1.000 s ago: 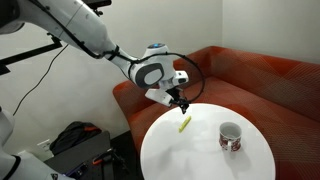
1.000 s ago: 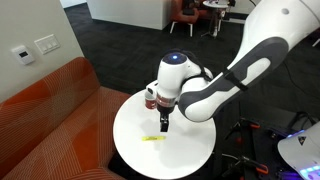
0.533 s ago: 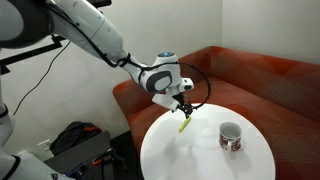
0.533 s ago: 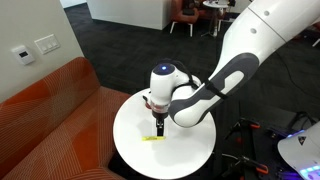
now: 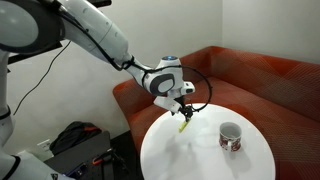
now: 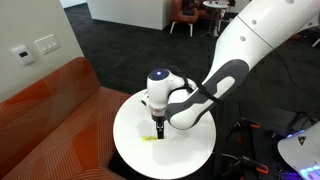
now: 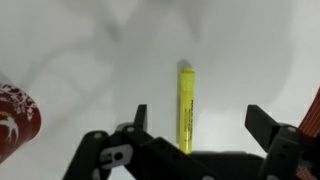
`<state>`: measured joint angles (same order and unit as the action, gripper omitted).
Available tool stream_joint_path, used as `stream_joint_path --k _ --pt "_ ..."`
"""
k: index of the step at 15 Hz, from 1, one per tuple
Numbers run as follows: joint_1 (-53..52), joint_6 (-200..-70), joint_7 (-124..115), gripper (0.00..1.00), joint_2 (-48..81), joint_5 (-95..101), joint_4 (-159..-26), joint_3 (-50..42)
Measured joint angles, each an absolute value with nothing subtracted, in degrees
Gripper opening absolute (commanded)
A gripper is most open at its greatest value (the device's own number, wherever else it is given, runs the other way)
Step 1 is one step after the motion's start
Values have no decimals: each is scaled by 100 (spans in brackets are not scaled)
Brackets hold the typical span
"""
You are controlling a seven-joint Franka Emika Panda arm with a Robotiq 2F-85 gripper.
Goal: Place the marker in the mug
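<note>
The red sofa [image 5: 270,80] is standing behind the round white table [image 5: 205,158], and the Panda arm [image 5: 100,35] is reaching over the table's near-sofa edge. Over the last second the arm has been lowering. The gripper [image 5: 184,113], which was hanging above the tabletop, is now sitting just over the marker [image 5: 184,125] in both exterior views.

The white mug [image 5: 230,136] with the dark red pattern is standing upright, well apart from the gripper toward the other side of the table. In the wrist view it is showing only at the picture's edge [image 7: 15,115].

The claw is released. In the wrist view its fingers [image 7: 262,122] are spreading wide on either side of the yellow-green marker [image 7: 185,105], which is lying flat on the table, untouched and running roughly along the approach line.

Judgement: the approach is nearly finished and the grasp is not yet made. A short descent and a closing of the jaws appear to be the next requirement.
</note>
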<state>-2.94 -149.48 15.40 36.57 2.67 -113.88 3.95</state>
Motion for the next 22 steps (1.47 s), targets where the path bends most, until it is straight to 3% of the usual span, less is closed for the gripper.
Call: stream_joint_path --k 22 --pt "-393 -15565 1525 100 4837 465 -10499 395"
